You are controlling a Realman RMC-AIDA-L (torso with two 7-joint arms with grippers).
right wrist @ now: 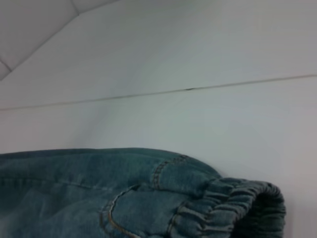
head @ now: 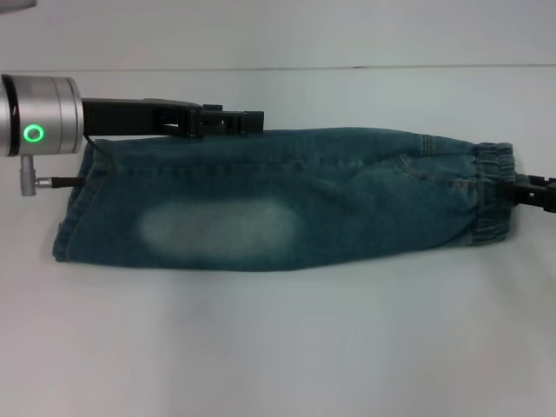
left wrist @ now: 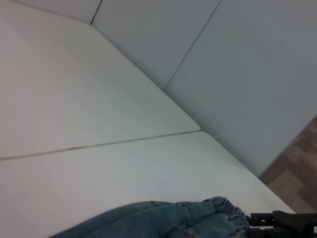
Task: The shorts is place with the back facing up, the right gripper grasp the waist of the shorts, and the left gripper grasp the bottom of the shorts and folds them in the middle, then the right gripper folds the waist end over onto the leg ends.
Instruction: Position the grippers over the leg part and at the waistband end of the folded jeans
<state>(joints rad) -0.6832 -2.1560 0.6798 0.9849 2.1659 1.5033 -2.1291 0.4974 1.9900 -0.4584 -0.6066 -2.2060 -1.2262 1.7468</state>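
On the white bench [head: 278,347] the shorts [head: 287,200] lie already halved lengthwise, right pincer [head: 532,193] at the waist, grip unclear, left pincer [head: 228,122] open, waist-over-legs fold pending.

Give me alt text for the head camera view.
Denim shorts, folded in half lengthwise, lie across a white table. The left gripper sits over the far edge near the leg hems; the right gripper is at the elastic waistband.
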